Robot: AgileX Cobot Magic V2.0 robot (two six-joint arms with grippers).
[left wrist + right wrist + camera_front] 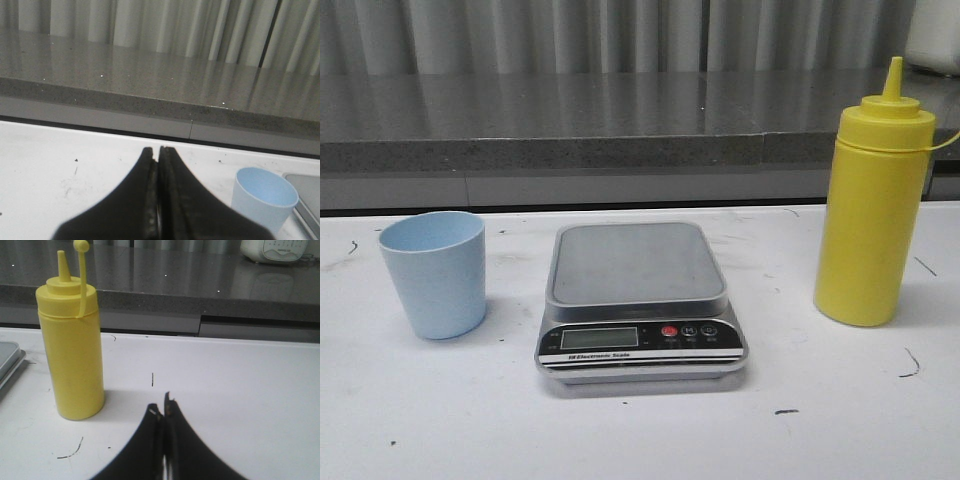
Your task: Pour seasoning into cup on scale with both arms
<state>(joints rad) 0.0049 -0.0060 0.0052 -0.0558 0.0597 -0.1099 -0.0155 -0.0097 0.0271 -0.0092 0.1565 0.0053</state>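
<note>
Blue cup (434, 273), empty scale (638, 300), yellow seasoning bottle (872, 215)

White scuffed table (650, 440), pale blue cup (433, 273) at left, silver scale (638, 300) centre, yellow seasoning bottle (872, 215) upright at right

The scale (640, 300) display digits are too small to read. In both wrist views the scale is cropped to a corner.

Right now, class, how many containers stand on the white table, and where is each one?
2. The pale blue cup stands to the left of the kitchen scale; the yellow squeeze bottle stands upright to its right. Neither touches the scale, whose platform is bare. None appear hidden.
</note>
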